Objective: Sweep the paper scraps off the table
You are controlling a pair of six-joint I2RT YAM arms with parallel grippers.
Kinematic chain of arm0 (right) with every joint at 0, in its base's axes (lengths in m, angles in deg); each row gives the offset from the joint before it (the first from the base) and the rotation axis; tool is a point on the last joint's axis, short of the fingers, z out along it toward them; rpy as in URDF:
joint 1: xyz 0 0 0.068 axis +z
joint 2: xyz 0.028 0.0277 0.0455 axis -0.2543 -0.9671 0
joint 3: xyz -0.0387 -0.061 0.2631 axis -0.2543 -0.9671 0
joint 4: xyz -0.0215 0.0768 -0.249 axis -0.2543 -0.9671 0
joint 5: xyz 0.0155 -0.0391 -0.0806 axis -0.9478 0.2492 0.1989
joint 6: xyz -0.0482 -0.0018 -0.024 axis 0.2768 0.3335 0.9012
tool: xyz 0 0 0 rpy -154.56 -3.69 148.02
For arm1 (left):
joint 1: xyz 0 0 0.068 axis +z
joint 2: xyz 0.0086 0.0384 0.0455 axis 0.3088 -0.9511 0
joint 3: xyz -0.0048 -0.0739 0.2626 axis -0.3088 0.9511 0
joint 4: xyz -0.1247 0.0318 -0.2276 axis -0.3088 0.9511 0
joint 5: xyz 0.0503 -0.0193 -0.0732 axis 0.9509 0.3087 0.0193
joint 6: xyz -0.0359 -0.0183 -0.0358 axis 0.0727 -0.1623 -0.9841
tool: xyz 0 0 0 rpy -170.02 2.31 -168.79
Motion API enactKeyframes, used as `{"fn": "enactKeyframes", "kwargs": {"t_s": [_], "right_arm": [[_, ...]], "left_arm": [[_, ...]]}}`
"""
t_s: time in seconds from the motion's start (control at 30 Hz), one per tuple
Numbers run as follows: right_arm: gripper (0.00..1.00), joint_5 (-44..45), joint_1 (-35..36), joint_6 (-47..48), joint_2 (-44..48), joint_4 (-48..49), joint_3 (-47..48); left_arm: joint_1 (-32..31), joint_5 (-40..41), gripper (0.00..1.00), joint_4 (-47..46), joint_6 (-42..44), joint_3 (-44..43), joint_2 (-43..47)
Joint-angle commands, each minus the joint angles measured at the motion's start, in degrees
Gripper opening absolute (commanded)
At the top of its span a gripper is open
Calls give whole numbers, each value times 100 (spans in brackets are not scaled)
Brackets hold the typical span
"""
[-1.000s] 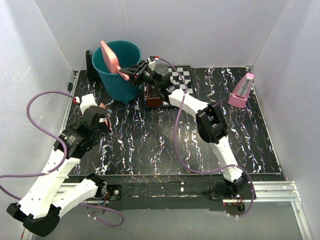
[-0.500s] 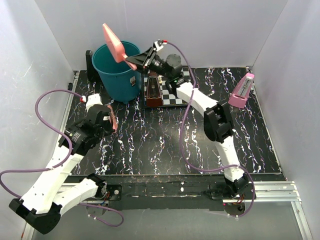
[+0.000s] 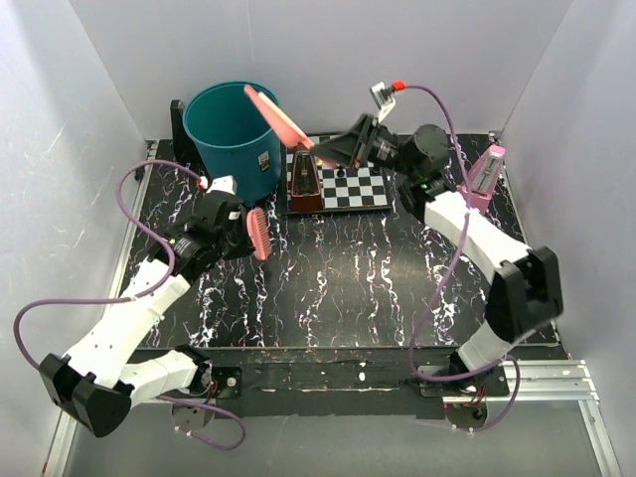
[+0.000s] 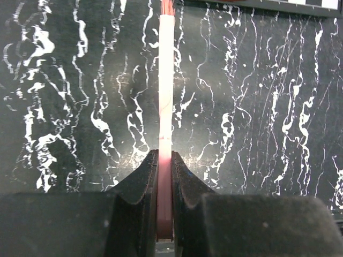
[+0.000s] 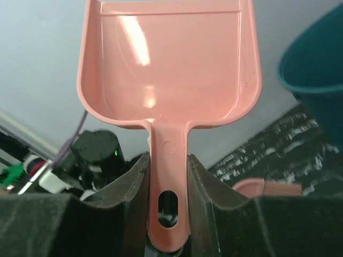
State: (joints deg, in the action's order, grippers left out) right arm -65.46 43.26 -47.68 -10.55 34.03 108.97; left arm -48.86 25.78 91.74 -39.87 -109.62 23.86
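No paper scraps show on the black veined table (image 3: 378, 288) in any view. My left gripper (image 3: 241, 236) is shut on a pink brush (image 3: 258, 234), held edge-on low over the table's left part. In the left wrist view the brush (image 4: 166, 80) runs straight out from between my gripper's (image 4: 165, 166) fingers. My right gripper (image 3: 328, 151) is shut on the handle of a pink dustpan (image 3: 281, 117), held in the air at the right rim of the teal bin (image 3: 231, 139). In the right wrist view the dustpan (image 5: 169, 59) is empty and its handle sits in my gripper (image 5: 169, 182).
A chequered chessboard (image 3: 356, 186) lies at the back with a brown metronome (image 3: 304, 185) on its left end. A pink metronome (image 3: 484, 179) stands at the back right. The bin (image 5: 316, 69) and brush (image 5: 268, 187) show in the right wrist view. White walls enclose the table.
My right arm has swung right and lifted the dustpan from inside the bin to its right rim. My left arm has moved right and farther in with the brush.
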Motion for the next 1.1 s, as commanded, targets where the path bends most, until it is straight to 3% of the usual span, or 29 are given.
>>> {"fn": "enactKeyframes", "kwargs": {"t_s": [0.0,0.2,0.5,0.73,1.07], "right_arm": [[1,100,-23,2484,1104,-1549,-951],[1,1778,-23,4297,2519,-3294,-2181],[1,4169,161,4739,3707,-4543,-3755],[1,5645,836,4931,3375,-5429,-4074],[1,7176,1444,4563,1705,-6704,-2994]], "left_arm": [[11,-557,0,-448,83,-77,-239],[11,-672,0,-694,39,-42,-424],[11,-1128,0,-1090,-67,134,-916],[11,-1243,0,-1239,-120,204,-1101],[2,-1190,0,-1152,12,239,-996]]}}
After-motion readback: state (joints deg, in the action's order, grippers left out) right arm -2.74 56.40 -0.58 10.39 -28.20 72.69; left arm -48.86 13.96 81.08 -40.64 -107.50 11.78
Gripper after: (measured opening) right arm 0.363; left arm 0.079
